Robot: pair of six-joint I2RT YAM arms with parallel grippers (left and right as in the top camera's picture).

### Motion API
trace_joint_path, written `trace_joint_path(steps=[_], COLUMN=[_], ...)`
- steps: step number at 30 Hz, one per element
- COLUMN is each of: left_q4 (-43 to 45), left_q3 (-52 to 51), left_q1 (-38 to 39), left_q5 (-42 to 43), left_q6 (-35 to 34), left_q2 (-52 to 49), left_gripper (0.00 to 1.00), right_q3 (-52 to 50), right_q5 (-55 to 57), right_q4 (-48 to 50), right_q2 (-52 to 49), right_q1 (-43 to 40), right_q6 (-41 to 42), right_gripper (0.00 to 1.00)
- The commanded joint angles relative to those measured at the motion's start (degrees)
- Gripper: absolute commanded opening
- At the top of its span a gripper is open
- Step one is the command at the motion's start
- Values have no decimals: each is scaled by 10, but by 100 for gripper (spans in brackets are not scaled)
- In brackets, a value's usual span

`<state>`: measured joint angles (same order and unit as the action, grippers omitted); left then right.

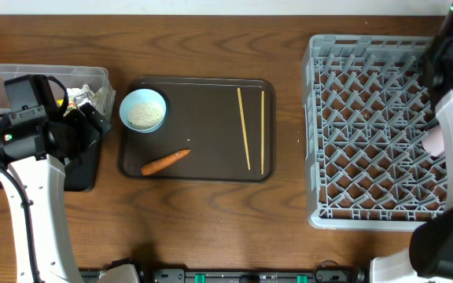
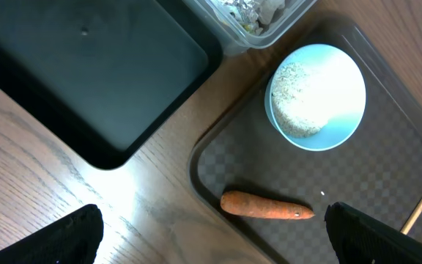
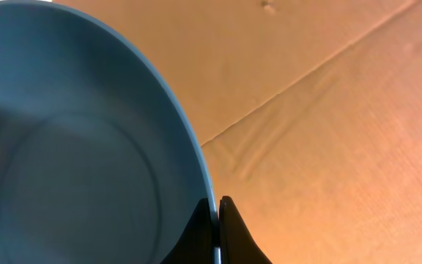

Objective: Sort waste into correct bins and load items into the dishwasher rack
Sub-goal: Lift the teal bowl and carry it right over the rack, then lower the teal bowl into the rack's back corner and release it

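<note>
Overhead, brown wooden table (image 1: 211,224), dark brown tray (image 1: 211,118), grey rack (image 1: 368,141)

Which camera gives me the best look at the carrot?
The left wrist view: the carrot lies close and sharp on the brown tray, just below the rice bowl. The overhead view shows the carrot small, near the tray's lower left corner. The right wrist view does not show it.

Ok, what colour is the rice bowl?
Light blue; the small bowl shows best from the left wrist.
</note>
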<state>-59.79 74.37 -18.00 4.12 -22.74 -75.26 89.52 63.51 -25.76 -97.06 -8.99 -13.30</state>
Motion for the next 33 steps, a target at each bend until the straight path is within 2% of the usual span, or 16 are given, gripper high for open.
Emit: trace_joint_path(steps=[1,11,15,17,22,25,33], left_q4=[-2,-4,-4,-6,-6,-6,-6], left_q3=[-4,-4,-4,-4,-4,-4,-4], left_q1=[-2,-2,-2,-2,-2,-3,-3], left_q5=[-2,0,0,0,-1,-1,-1], left_q6=[-7,-7,-7,-7,-7,-7,-7], left_q2=[-3,-3,-3,-3,-3,-3,-3], left_gripper=[99,99,99,99,99,99,99], right_q3=[1,-35,-35,-35,-35,-35,-58], right_q5=[14,53,50,39,10,1,-5], right_q4=[0,24,83,136,225,234,235], right_q2=[-16,-42,-42,-42,-42,-42,-42], right_q1=[6,13,25,41,85,101,104], right_q6=[-11,-5,-84,-170,-294,-321,-313], right_gripper=[1,1,1,1,1,1,2])
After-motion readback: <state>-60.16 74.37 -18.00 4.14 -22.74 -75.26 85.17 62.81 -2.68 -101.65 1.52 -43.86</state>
